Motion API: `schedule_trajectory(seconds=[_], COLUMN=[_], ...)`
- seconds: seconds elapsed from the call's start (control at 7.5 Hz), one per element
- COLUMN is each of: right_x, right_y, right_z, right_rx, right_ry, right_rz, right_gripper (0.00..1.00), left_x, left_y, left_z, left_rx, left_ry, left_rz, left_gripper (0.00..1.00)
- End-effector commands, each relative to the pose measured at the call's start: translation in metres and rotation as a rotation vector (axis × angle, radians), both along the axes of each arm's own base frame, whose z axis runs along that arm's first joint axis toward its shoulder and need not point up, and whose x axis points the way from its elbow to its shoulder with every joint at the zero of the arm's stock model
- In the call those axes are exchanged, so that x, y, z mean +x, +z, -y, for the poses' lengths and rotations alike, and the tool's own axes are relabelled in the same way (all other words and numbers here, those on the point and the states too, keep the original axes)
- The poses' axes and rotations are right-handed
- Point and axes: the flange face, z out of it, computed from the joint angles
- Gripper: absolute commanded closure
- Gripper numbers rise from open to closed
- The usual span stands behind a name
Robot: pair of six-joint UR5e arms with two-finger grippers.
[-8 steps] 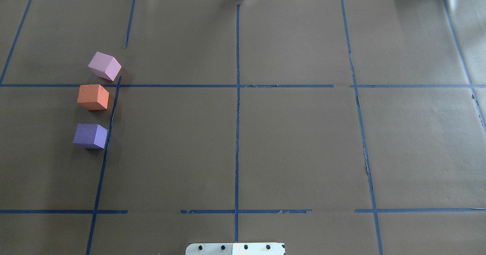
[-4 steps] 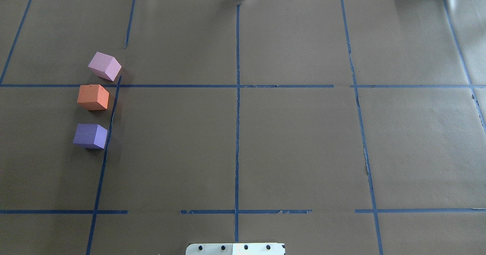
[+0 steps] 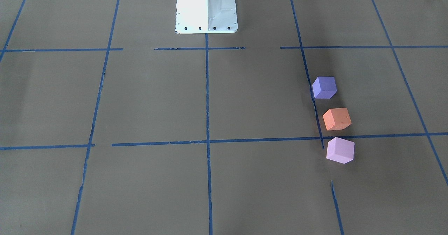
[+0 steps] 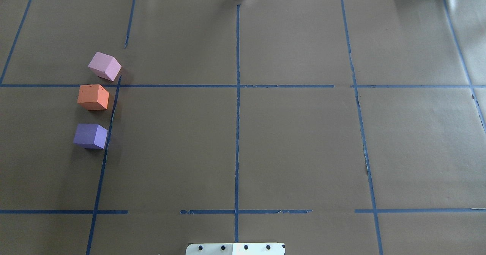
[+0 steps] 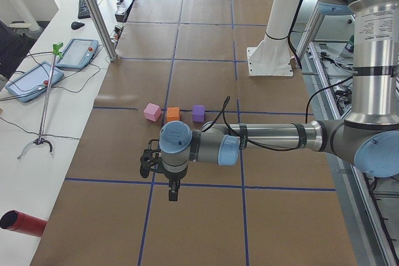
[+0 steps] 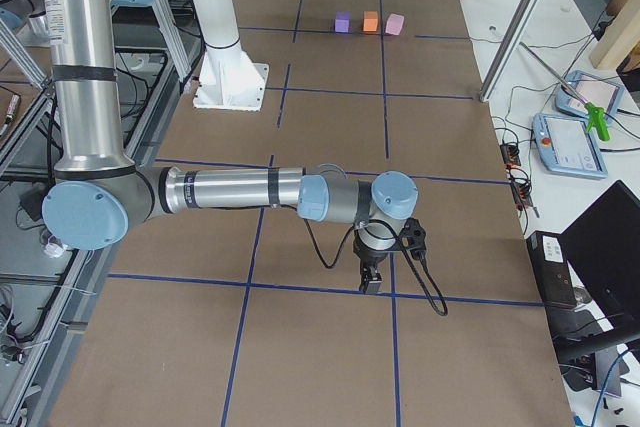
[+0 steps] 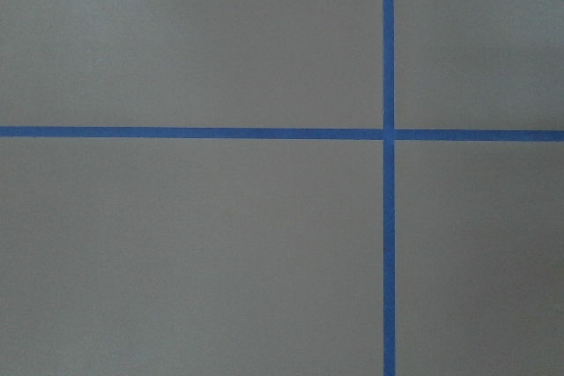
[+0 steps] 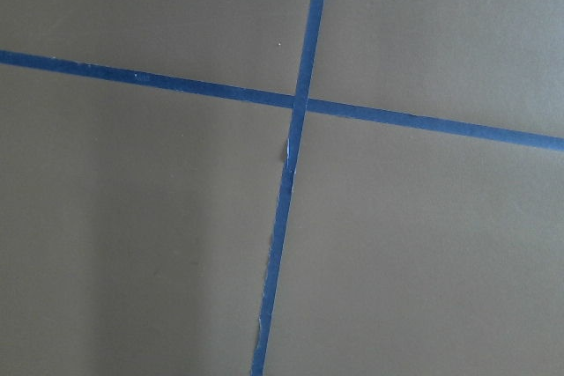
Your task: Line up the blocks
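At the left of the overhead frame, the three blocks lay on brown paper in a near-straight column just left of a tape line (image 4: 99,175). The pink block (image 4: 104,66) was uppermost, the orange block (image 4: 93,97) in the middle and the purple block (image 4: 90,135) lowest. None of them touched another.

The task looked all but done: the row was already readable as a line. What seemed left, at most, was tidying. The pink block sat turned at an angle to the other two and a little to the right of them, and the gap from orange to purple was wider than the gap from pink to orange.

The row's long axis ran up and down the frame, leaning slightly from lower left to upper right, much as the tape did.

Neither arm was near the blocks. The left gripper (image 5: 173,190) and right gripper (image 6: 370,277) each hung over bare paper, well apart from the row. Only the side views showed them, so I could not tell whether their fingers were apart or together.
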Motion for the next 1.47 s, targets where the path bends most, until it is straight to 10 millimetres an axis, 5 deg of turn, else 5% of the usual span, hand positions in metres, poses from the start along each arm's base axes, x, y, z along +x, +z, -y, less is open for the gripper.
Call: schedule_trajectory(seconds=[0.0,1.33], right_x=[0.0,0.0], right_y=[0.0,0.0], right_z=[0.0,0.0], right_rx=[0.0,0.0], right_ry=[0.0,0.0], right_rz=[0.0,0.0], right_gripper=[0.0,0.0], left_x=[0.0,0.0], left_y=[-0.006,0.005], left_z=[0.001,0.0], left_rx=[-0.02,-0.037], left_ry=[0.001,0.002], left_rz=[-0.002,-0.001], left_gripper=[0.0,0.0])
